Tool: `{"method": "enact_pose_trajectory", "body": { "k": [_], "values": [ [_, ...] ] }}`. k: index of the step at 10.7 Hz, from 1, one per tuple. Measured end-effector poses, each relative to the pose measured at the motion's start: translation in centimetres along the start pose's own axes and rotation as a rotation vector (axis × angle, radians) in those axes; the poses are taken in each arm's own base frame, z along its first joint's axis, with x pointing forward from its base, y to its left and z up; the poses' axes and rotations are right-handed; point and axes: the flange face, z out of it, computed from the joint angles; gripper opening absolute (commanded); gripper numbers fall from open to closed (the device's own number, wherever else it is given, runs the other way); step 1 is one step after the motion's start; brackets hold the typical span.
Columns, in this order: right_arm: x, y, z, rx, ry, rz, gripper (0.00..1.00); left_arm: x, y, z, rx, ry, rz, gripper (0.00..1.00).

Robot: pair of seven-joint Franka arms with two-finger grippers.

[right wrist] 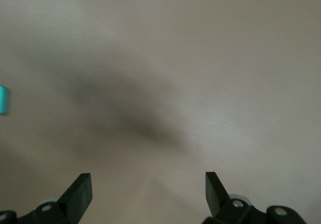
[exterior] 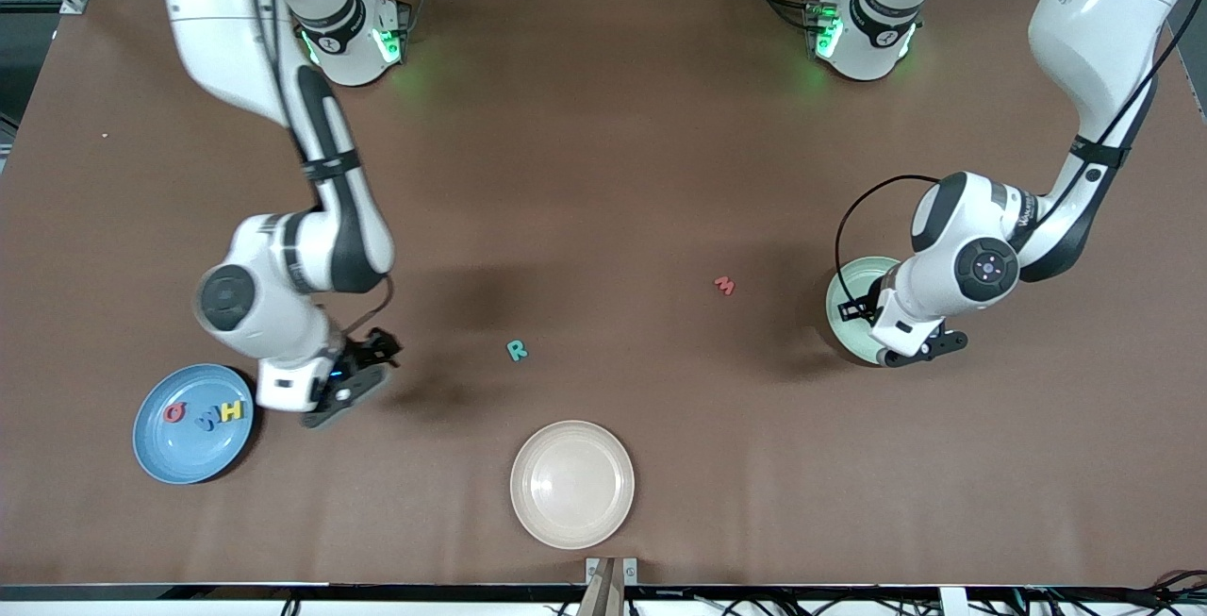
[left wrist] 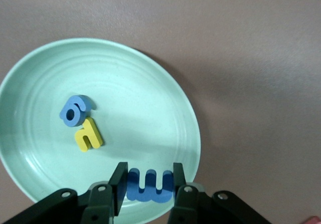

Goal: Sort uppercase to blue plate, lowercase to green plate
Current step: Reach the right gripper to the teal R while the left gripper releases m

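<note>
**Letters going onto plates**

The left tool (left wrist: 148, 184) hangs over the green plate (left wrist: 165, 98) and pinches a blue m-like letter (left wrist: 149, 185). A blue g (left wrist: 75, 110) and a yellow h (left wrist: 89, 135) lie in that plate, touching each other. A red w/m letter (exterior: 724, 285) lies on the desk (exterior: 603, 125) near the green plate. A teal R (exterior: 517, 350) lies farther along toward the blue plate (exterior: 179, 460). The red Q (exterior: 173, 412), blue W (exterior: 206, 421) and yellow H (exterior: 232, 411) sit in the blue plate. The right tool (right wrist: 148, 191) is spread wide, holds nothing, and hangs over the desk just beside the blue plate.
</note>
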Motion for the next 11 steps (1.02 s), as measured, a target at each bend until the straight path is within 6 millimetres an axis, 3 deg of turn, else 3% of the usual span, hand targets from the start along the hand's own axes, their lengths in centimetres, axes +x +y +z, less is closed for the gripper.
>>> {"method": "enact_pose_trajectory", "body": {
  "k": [2, 4, 7, 11],
  "values": [
    [1.6, -4.3, 1.9, -0.013, 0.003, 0.033, 1.00, -0.7, -0.5, 1.4, -0.018, 0.013, 0.004, 0.51],
    [2.5, -8.5, 4.3, -0.018, -0.009, 0.069, 1.00, -1.0, -0.8, 1.8, -0.019, 0.016, 0.007, 0.63],
    [4.6, -12.9, 5.6, -0.028, 0.004, 0.101, 1.00, -1.0, -0.8, 1.5, -0.017, 0.023, 0.008, 0.64],
    [5.7, -16.0, 7.3, -0.028, 0.003, 0.108, 1.00, -1.5, 0.4, 0.5, -0.025, 0.036, -0.014, 0.64]
  ]
}}
